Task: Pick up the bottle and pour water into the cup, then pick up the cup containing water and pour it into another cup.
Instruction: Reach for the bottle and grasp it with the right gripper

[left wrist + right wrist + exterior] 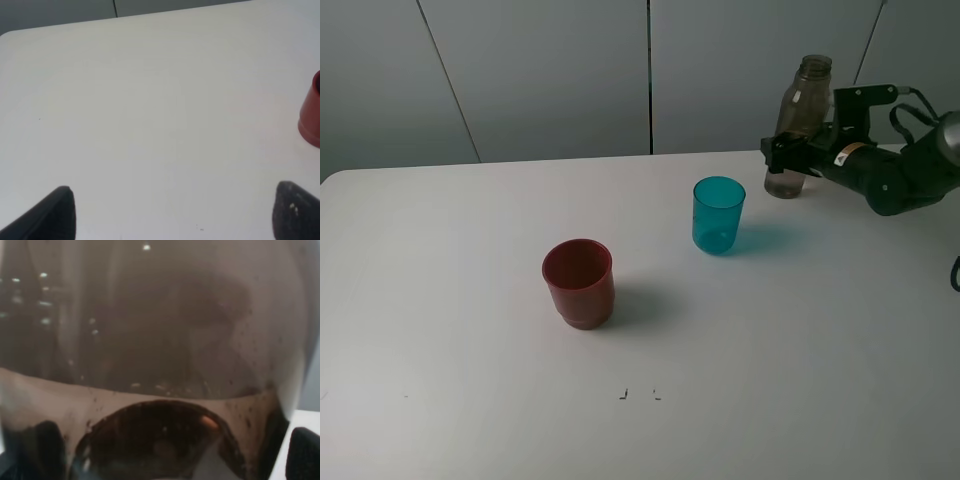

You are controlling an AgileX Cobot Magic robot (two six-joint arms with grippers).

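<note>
Reaching in from the right edge of the high exterior view, the right arm lies almost level, its right gripper (790,152) set around the lower body of the bottle (807,95). The bottle stands upright at the far right of the white tabletop (440,300), near the back edge, long axis vertical and its narrow open neck pointing up; its lowest part looks darker than the rest. The cup (718,214) stands upright just in front of and to the left of the bottle, mouth up, and its contents cannot be told. Another cup (579,282) stands upright further left and nearer the camera, well apart from both. In the left wrist view, the left gripper (170,215) hangs above bare tabletop with its dark fingers (50,215) spread wide, and the red cup shows at the frame edge. In the right wrist view, the smoky bottle wall fills the frame, speckled with small droplets, with one dark finger on each side of it; whether the fingers (305,450) press on it cannot be told.
</note>
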